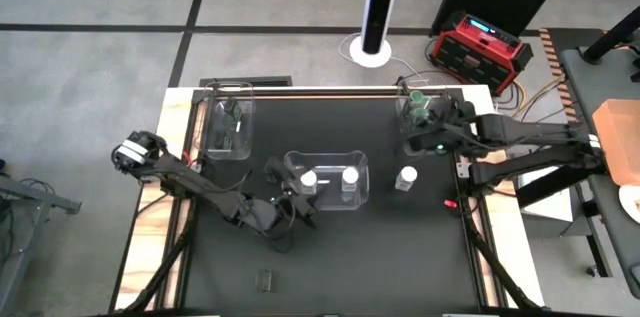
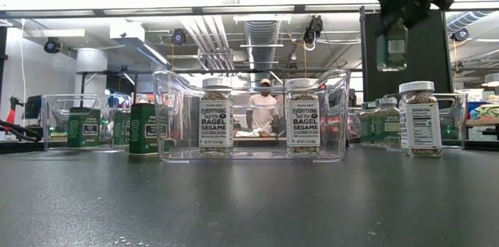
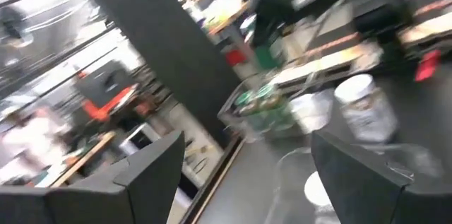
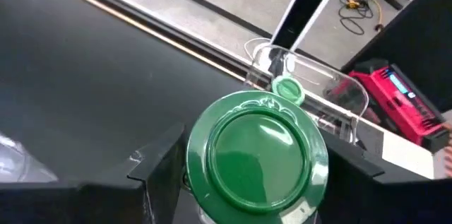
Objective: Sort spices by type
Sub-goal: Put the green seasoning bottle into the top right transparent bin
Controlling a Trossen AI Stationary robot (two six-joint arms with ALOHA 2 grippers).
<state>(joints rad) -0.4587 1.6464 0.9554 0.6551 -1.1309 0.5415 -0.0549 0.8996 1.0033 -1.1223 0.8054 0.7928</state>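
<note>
The black tabletop [image 1: 330, 247] carries a clear rectangular plastic centre bin [image 1: 327, 181] containing two white-lidded cylindrical spice jars [image 1: 349, 179]. Right of that bin, above a second clear bin [image 1: 425, 117], the right gripper [image 4: 247, 164] holds its fingers [image 4: 159, 164] clamped on a green-lidded spice jar [image 4: 258, 152], raised off the tabletop. Beside the centre bin's near-left corner, the left gripper [image 3: 244, 174] has its fingers spread, grasping nothing.

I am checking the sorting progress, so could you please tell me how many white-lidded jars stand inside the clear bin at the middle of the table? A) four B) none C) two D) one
C: the high view shows two white lids inside the middle bin, and the low view shows the same two jars side by side within its walls.
</note>
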